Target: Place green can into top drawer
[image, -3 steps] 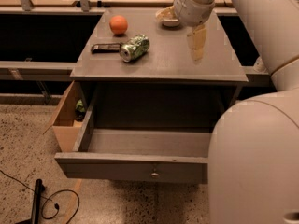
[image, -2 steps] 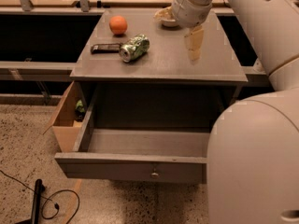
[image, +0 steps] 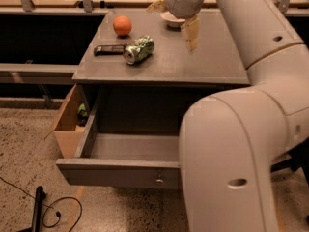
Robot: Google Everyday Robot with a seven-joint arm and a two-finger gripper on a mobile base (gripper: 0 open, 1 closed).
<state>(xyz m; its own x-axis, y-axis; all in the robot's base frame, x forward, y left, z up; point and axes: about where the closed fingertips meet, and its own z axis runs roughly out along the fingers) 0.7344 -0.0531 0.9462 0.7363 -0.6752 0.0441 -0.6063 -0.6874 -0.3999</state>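
Grey surface of the cabinet carries everything you need to look at. The green can lies on its side near the left edge, about halfway between the front and back edges, with its silver end turned toward the front-left corner. Just beside it, toward the left edge, you have a flat black bar; whether the two touch I cannot tell. An orange sits behind them, closer to the back-left corner and apart from the can.

Your claw hangs over the back part of the surface, near the middle of the back edge and well to the right of the can. Its two tan fingers look spread apart, one pointing down and one off toward the left, with nothing between them. A small pale bowl rests at the back edge, partly hidden behind the claw.

Below the front edge, the top drawer stands pulled out, its small round knob on the front panel. The part of its inside that you can see is bare; the right part is hidden by the big white arm. A tan wooden box stands against the cabinet's left side, with something small and green in it.
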